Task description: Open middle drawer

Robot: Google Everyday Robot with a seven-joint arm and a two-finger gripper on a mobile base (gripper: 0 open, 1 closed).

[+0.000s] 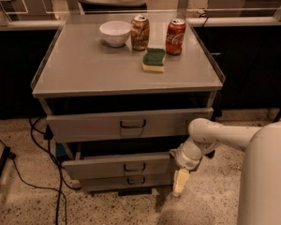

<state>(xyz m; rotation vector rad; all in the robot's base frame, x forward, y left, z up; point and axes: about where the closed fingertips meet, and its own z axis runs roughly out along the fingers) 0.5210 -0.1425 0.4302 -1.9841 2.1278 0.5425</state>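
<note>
A white bowl [114, 33], a tan can [140, 32] and a red cola can [175, 36] stand on the grey surface [84, 69], a green-and-yellow sponge [154, 60] just before the cans. Dark cables [40, 137] lie on the floor [215, 191] at left, the hand [180, 182] low at right.

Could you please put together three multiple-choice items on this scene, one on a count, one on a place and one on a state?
1. How many drink cans are on the cabinet top?
A. One
B. Two
C. Four

2. Where is the end effector?
A. Over the cabinet top
B. Left of the cabinet
C. Low, by the right end of the middle drawer front

3. How are the cans placed?
A. Both upright
B. Both on their sides
C. One stacked on the other

Answers:
1 B: only a brown can and a red can show.
2 C: it hangs beside the drawer fronts, near the floor.
3 A: both tops face up.
</note>
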